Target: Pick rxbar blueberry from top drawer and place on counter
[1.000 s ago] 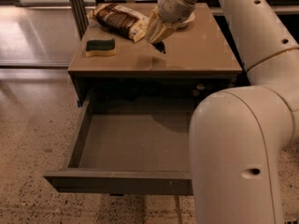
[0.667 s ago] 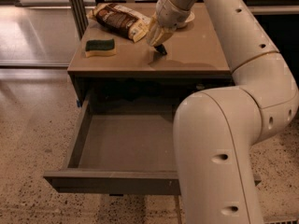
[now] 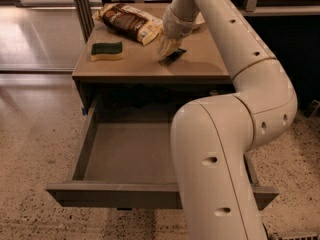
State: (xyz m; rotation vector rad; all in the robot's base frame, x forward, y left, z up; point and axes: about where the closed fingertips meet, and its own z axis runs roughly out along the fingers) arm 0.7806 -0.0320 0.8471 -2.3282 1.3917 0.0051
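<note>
My gripper (image 3: 169, 53) is over the middle of the tan counter (image 3: 125, 68), pointing down, just right of the snack bag. It is opening to let go of the rxbar blueberry (image 3: 176, 55), a small dark bar whose lower end is at or touching the counter surface. The top drawer (image 3: 115, 195) is pulled fully open below the counter. The part of its grey inside (image 3: 127, 151) that shows is bare. My arm hides the drawer's right part.
A green-and-yellow sponge (image 3: 106, 50) lies at the counter's left. A brown-and-cream snack bag (image 3: 131, 21) lies at the back, close to the gripper. A pale object (image 3: 199, 20) sits at the back right behind my arm. Speckled floor surrounds the cabinet.
The gripper has come down with the dark bar from above the counter to its surface. The arm's big links have shifted across the foreground.
</note>
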